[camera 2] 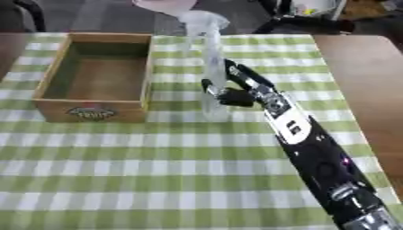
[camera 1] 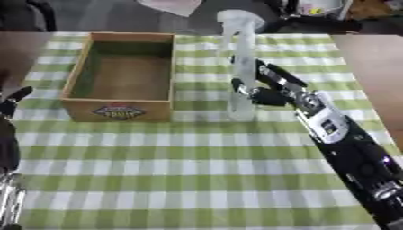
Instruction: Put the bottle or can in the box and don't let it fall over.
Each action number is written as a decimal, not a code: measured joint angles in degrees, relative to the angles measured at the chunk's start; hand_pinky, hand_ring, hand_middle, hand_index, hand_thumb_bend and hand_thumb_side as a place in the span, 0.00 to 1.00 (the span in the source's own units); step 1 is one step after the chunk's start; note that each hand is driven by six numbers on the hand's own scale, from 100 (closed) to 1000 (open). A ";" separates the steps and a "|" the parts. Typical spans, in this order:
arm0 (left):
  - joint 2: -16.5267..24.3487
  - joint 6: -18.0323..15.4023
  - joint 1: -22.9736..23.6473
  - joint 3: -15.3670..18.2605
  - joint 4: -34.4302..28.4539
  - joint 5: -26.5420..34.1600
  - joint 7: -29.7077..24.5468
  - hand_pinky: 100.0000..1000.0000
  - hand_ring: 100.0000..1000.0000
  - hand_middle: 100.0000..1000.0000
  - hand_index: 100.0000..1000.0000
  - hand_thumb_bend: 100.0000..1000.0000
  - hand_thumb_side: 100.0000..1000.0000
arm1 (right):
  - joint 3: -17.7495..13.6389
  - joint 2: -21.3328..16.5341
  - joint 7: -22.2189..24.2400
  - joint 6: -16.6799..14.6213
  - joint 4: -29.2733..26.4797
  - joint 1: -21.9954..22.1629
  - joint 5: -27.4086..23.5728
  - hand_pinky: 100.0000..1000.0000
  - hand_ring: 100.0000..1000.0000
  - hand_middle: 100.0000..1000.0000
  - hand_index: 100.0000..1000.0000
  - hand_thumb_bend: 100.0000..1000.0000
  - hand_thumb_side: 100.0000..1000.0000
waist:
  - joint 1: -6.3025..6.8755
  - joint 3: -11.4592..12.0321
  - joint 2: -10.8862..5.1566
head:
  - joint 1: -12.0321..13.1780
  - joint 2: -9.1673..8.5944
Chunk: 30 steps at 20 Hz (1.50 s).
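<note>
Bottle stands upright for me, long axis vertical, cap end up, a tall clear one just right of the wooden box on the green checked cloth. My right hand has its fingers and thumb curled round the lower half. Box sits open-topped and I see only its bare floor. Left eye view catches my left hand at the left edge, fingers up and relaxed; right eye view doesn't show it, but shows more brown table at right.
</note>
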 measured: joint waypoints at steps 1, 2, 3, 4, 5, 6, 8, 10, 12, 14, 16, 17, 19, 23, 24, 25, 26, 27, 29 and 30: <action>0.00 0.00 -0.01 0.00 0.00 0.00 0.00 0.78 1.00 1.00 0.99 0.15 0.84 | 0.00 0.10 -0.22 -0.11 0.35 0.00 0.28 0.81 0.76 0.95 0.97 0.00 0.51 | 0.00 0.00 0.02 | -0.01 0.00; 0.00 -0.01 -0.01 0.00 0.00 0.00 -0.01 0.78 1.00 1.00 0.99 0.15 0.84 | -0.01 0.18 -0.41 -0.21 0.67 0.00 0.53 0.81 0.76 0.95 0.96 0.00 0.50 | 0.00 0.00 0.03 | -0.02 0.00; 0.00 -0.01 -0.01 0.00 0.00 0.01 -0.01 0.78 1.00 1.00 0.99 0.15 0.84 | -0.03 0.28 -0.62 -0.33 0.96 0.00 0.74 0.81 0.76 0.95 0.93 0.00 0.44 | 0.00 0.00 0.04 | -0.03 -0.01; -0.01 -0.01 -0.01 0.00 0.00 0.01 -0.01 0.78 1.00 1.00 0.99 0.15 0.84 | -0.05 0.44 -0.88 -0.45 1.19 0.00 0.88 0.81 0.76 0.94 0.89 0.00 0.39 | 0.00 0.00 0.05 | -0.03 -0.01; -0.01 -0.01 -0.01 0.00 0.00 0.01 -0.01 0.78 1.00 1.00 0.99 0.15 0.84 | -0.07 0.59 -1.14 -0.62 1.34 0.00 1.06 0.81 0.76 0.94 0.77 0.00 0.24 | 0.00 0.01 0.05 | -0.03 -0.01; -0.01 -0.01 -0.01 0.00 0.00 0.01 -0.01 0.78 1.00 1.00 0.99 0.15 0.84 | -0.15 0.68 -1.54 -0.77 1.42 0.00 1.23 0.81 0.76 0.93 0.71 0.00 0.16 | 0.00 0.02 0.05 | -0.04 -0.01; -0.01 -0.01 -0.01 0.00 0.00 0.02 -0.02 0.78 1.00 1.00 0.99 0.15 0.84 | -0.33 0.92 -2.74 -0.95 1.52 0.00 1.40 0.81 0.76 0.91 0.49 0.00 0.00 | 0.00 0.04 0.07 | -0.06 -0.01; -0.01 -0.01 -0.01 0.00 -0.01 0.02 -0.02 0.78 1.00 1.00 0.99 0.15 0.84 | -0.37 1.01 -4.38 -0.97 1.52 0.01 1.57 0.81 0.73 0.86 0.38 0.00 0.00 | 0.00 0.06 0.07 | -0.06 -0.01; -0.01 -0.01 -0.01 0.00 -0.01 0.03 -0.02 0.78 1.00 1.00 0.99 0.15 0.84 | -0.41 1.02 -6.13 -0.90 1.52 0.03 1.58 0.81 0.71 0.83 0.34 0.00 0.00 | 0.00 0.06 0.08 | -0.07 -0.01; -0.01 -0.01 -0.01 0.00 -0.01 0.03 -0.02 0.78 1.00 1.00 0.99 0.15 0.84 | -0.44 1.02 -7.63 -0.88 1.52 0.09 1.58 0.81 0.71 0.82 0.34 0.00 0.00 | 0.00 0.05 0.10 | -0.11 -0.01; -0.01 -0.01 -0.01 0.00 -0.01 0.04 -0.02 0.78 1.00 1.00 0.99 0.15 0.84 | -0.54 1.02 -8.51 -0.95 1.52 0.17 1.56 0.80 0.67 0.80 0.29 0.00 0.00 | 0.00 0.05 0.15 | -0.19 -0.01; -0.01 -0.01 -0.01 0.00 -0.01 0.05 -0.02 0.78 1.00 1.00 0.99 0.15 0.84 | -0.66 1.02 -8.83 -1.01 1.52 0.29 1.48 0.80 0.65 0.78 0.28 0.00 0.00 | 0.00 0.05 0.15 | -0.21 -0.01; -0.01 -0.01 -0.01 0.00 -0.01 0.06 -0.02 0.78 1.00 1.00 0.99 0.15 0.84 | -0.77 1.01 -9.62 -0.94 1.51 0.45 1.00 0.80 0.64 0.77 0.27 0.00 0.00 | 0.00 0.07 0.16 | -0.25 -0.01; -0.02 -0.01 -0.02 0.00 -0.01 0.10 -0.02 0.78 1.00 1.00 0.99 0.15 0.84 | -0.96 0.93 -10.98 -0.50 0.86 0.55 -0.82 0.80 0.63 0.76 0.27 0.00 0.00 | -0.02 0.10 0.17 | -0.34 -0.01; -0.02 -0.01 -0.02 0.00 -0.01 0.11 -0.02 0.78 1.00 1.00 0.99 0.15 0.84 | -1.03 0.86 -11.15 -0.34 0.40 0.55 -1.42 0.79 0.63 0.77 0.27 0.00 0.00 | -0.04 0.10 0.17 | -0.37 -0.01; -0.02 -0.01 -0.02 0.00 -0.01 0.11 -0.02 0.78 1.00 1.00 0.99 0.15 0.84 | -1.03 0.76 -11.29 -0.17 -0.05 0.55 -2.03 0.80 0.63 0.77 0.27 0.00 0.00 | -0.05 0.11 0.17 | -0.42 -0.01; -0.02 -0.01 -0.02 0.00 -0.01 0.11 -0.02 0.78 1.00 1.00 0.99 0.15 0.84 | -1.03 0.60 -11.35 0.02 -0.58 0.54 -2.73 0.80 0.63 0.77 0.27 0.00 0.00 | -0.07 0.11 0.17 | -0.45 -0.01; -0.02 -0.01 -0.02 0.00 -0.01 0.12 -0.02 0.78 1.00 1.00 0.99 0.15 0.84 | -1.03 0.39 -11.30 0.28 -1.26 0.51 -3.67 0.80 0.63 0.77 0.27 0.00 0.00 | -0.08 0.11 0.17 | -0.45 -0.01; -0.02 -0.01 -0.02 0.00 -0.01 0.13 -0.01 0.78 1.00 1.00 0.99 0.15 0.84 | -1.03 -0.09 -11.03 1.01 -2.71 0.21 -5.68 0.80 0.63 0.77 0.27 0.00 0.00 | -0.11 0.11 0.17 | -0.45 -0.01; -0.02 -0.01 -0.02 0.00 -0.01 0.13 -0.01 0.78 1.00 1.00 0.99 0.15 0.84 | -1.02 -0.36 -10.80 1.40 -3.52 -0.10 -6.81 0.80 0.63 0.76 0.27 0.00 0.00 | -0.14 0.11 0.17 | -0.47 -0.02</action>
